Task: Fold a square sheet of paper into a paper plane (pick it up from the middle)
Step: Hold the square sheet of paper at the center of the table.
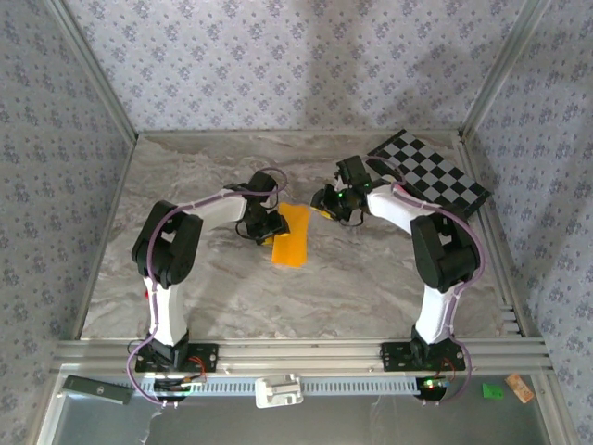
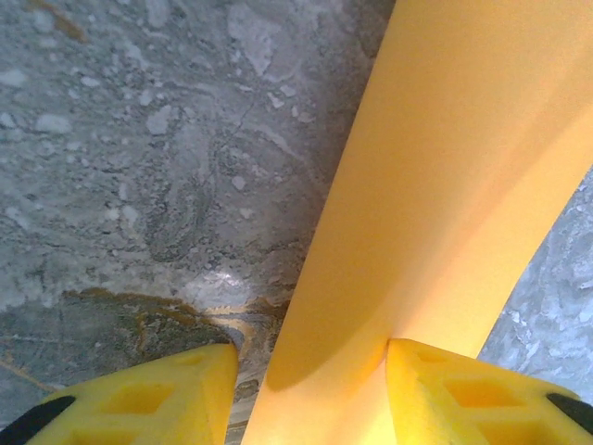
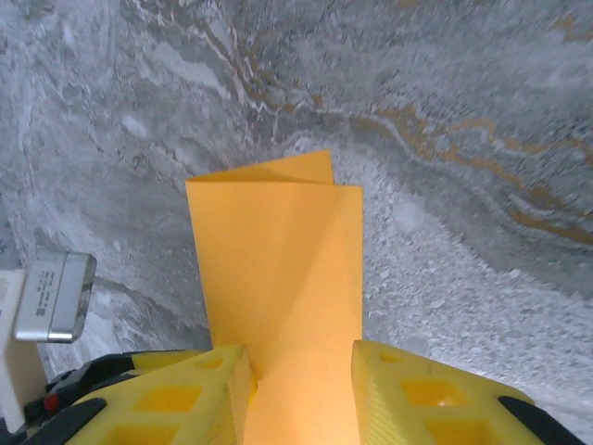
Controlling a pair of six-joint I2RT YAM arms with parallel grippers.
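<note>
Right hand (image 3: 301, 360) opens above the folded orange-yellow sheet of paper (image 3: 278, 260) over a grey marbled surface (image 3: 463, 139); left hand (image 2: 312, 357), fingers apart, straddles it.

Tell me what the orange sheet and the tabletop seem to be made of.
The orange sheet looks like thin matte paper: it holds sharp creases and bends in a smooth curve. The tabletop looks like grey veined marble, or a marble-look print; the pictures leave that open.

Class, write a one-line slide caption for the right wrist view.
Yellow fingers flank folded orange paper over a marbled table.
</note>
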